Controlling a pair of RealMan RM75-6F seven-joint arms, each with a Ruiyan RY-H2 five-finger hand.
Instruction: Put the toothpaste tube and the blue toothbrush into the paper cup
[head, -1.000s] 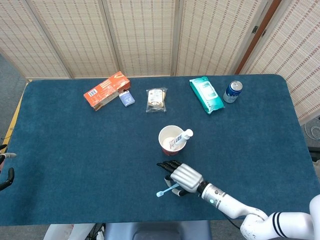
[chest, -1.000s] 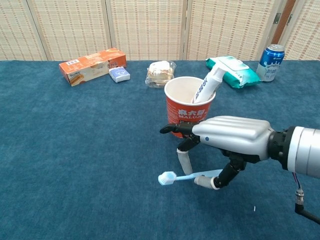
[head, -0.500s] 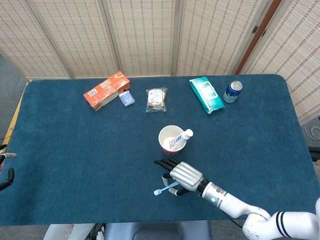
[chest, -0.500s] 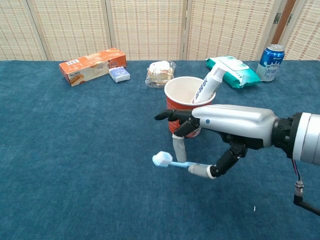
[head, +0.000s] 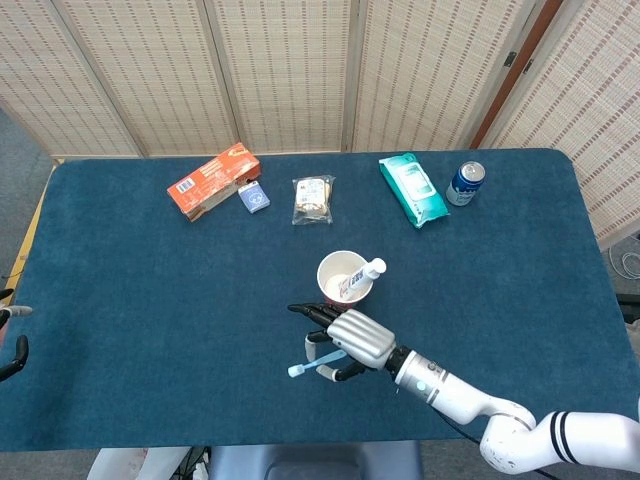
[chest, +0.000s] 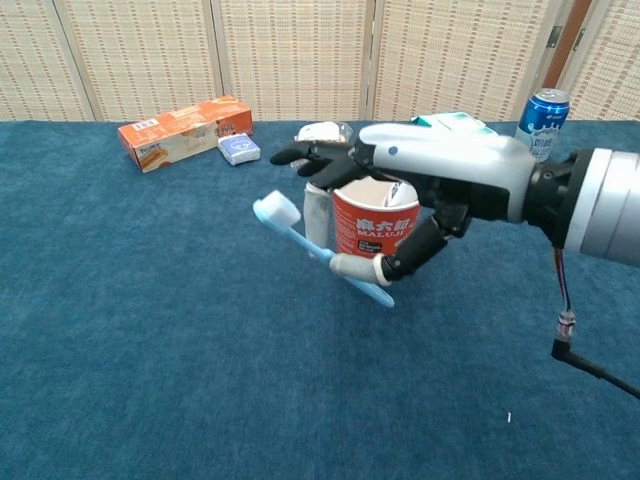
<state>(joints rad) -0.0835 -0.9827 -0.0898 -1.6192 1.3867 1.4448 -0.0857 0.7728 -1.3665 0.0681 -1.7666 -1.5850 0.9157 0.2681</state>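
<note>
My right robot hand (chest: 420, 195) pinches the toothbrush (chest: 318, 248) off the counter (head: 150, 290), bristles tilted up, beside the cup (head: 345, 279) holding the toothpaste (head: 362, 275), ready to drop in.

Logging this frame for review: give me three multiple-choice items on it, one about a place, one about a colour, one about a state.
1. Where is the toothpaste tube?
A. standing in the paper cup
B. beside the orange box
C. on the wipes pack

2. What colour is the toothbrush?
A. red
B. light blue
C. green

3. What is the right hand doing?
A. lying flat on the table
B. holding the toothbrush off the table
C. gripping the can

Answers: 1 A, the tube leans out of the cup. 2 B, head and handle are light blue. 3 B, the chest view shows the brush raised, pinched in the fingers.
</note>
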